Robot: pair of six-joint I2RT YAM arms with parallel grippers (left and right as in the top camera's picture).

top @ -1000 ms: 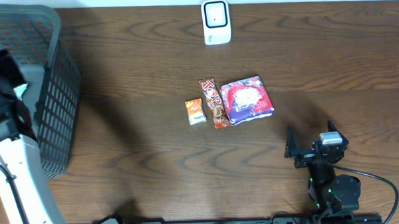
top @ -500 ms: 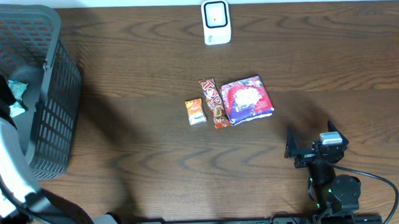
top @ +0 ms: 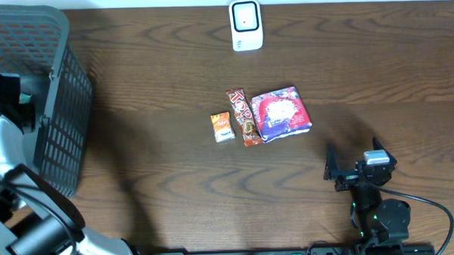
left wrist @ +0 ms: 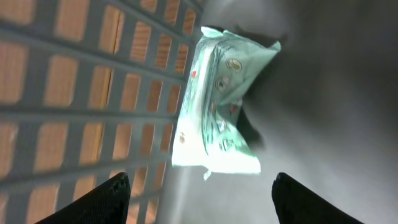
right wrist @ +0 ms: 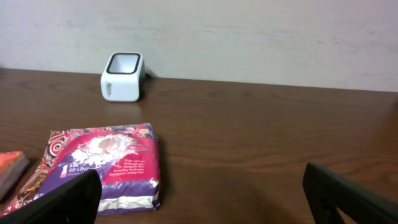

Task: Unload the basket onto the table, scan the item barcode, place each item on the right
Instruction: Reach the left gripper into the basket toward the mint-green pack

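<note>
Over at the left end of the worktop [top: 176, 182], the left arm hangs inside the dark slatted basket [top: 60, 110]. The left gripper [left wrist: 199, 196] has its jaws spread wide with nothing between them. Just beyond the tips, a pale green packet [left wrist: 217, 106] lies on the basket's grey floor, one long edge against the slatted wall. The white scanner [top: 246, 24] stands at the far edge of the worktop, well apart from the basket. In the middle lie 3 items in a row: a small orange packet [top: 222, 127], a chocolate bar [top: 242, 117] and a purple packet [top: 281, 114], the last 2 touching. The right gripper [right wrist: 202, 186] sits low at the near right, jaws fully apart and empty, facing the purple packet and the scanner.
</note>
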